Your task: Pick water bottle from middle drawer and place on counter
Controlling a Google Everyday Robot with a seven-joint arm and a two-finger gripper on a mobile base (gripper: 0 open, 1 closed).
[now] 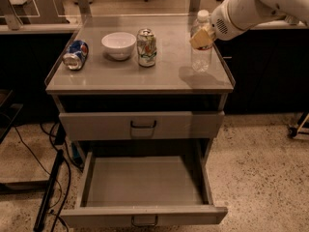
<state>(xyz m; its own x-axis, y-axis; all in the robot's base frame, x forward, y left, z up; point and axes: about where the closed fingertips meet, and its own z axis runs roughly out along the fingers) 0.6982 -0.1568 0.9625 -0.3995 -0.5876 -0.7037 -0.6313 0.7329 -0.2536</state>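
Note:
The water bottle (201, 57), clear with a white cap, is upright over the right side of the grey counter (140, 76), its base at or just above the surface. My gripper (202, 36) comes in from the upper right on the white arm and is shut on the bottle's shoulder, a tan fingertip (203, 38) showing in front of it. The middle drawer (145, 182) is pulled wide open below, and its tray is bare.
On the counter stand a white bowl (119, 44), an upright green-and-white can (147, 47) and a blue can lying on its side (76, 54). A shut drawer front with a dark handle (143, 124) sits above the open one. Black cables (53, 178) lie on the floor at left.

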